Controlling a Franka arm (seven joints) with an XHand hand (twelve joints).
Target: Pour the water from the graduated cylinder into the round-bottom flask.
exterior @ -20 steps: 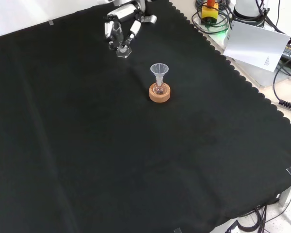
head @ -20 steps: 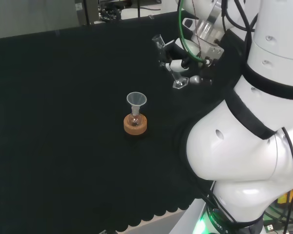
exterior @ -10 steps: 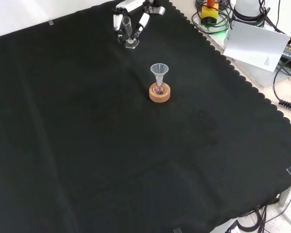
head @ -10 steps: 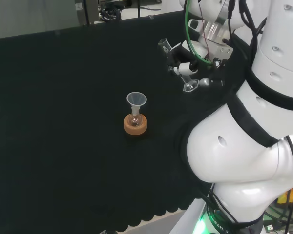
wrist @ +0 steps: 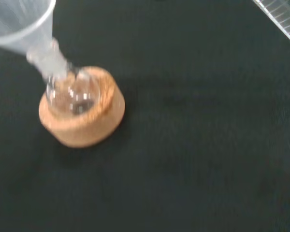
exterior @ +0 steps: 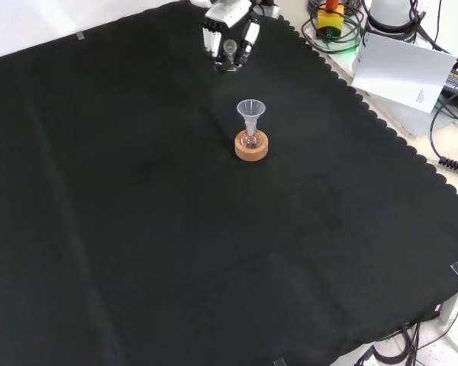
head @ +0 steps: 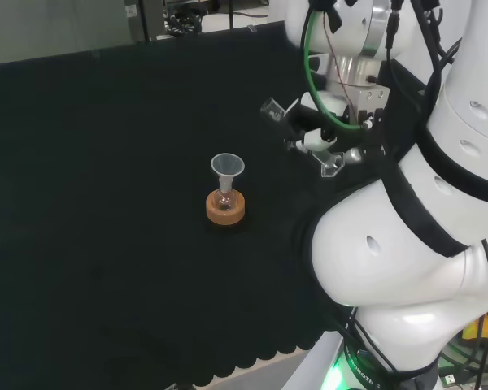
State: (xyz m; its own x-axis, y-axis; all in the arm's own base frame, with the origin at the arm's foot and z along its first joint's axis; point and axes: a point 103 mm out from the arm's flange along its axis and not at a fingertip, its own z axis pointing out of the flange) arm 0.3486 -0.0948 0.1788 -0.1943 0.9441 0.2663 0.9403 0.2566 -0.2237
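A small round-bottom flask [head: 224, 198] [exterior: 249, 139] [wrist: 71, 94] sits in a cork ring stand [head: 226, 208] [exterior: 251, 147] [wrist: 82, 121] mid-cloth, with a clear funnel [head: 227, 168] [exterior: 250, 110] [wrist: 20, 21] in its neck. The hand [head: 321, 130] [exterior: 230, 34] is shut on the clear graduated cylinder [head: 301, 136] [exterior: 229, 52], lifted off the cloth and tilted. In the head view the cylinder's mouth points left toward the funnel, its foot lower right. The hand hangs right of the flask in the head view and beyond it in the front view.
The arm's white links [head: 423, 236] fill the head view's right side. Beyond the cloth's scalloped edge [exterior: 366, 107] in the front view lie cables, a white sheet [exterior: 404, 72] and a yellow object [exterior: 330, 15].
The hand has carried the cylinder toward the flask, rightward in the front view. The cylinder has tipped further over.
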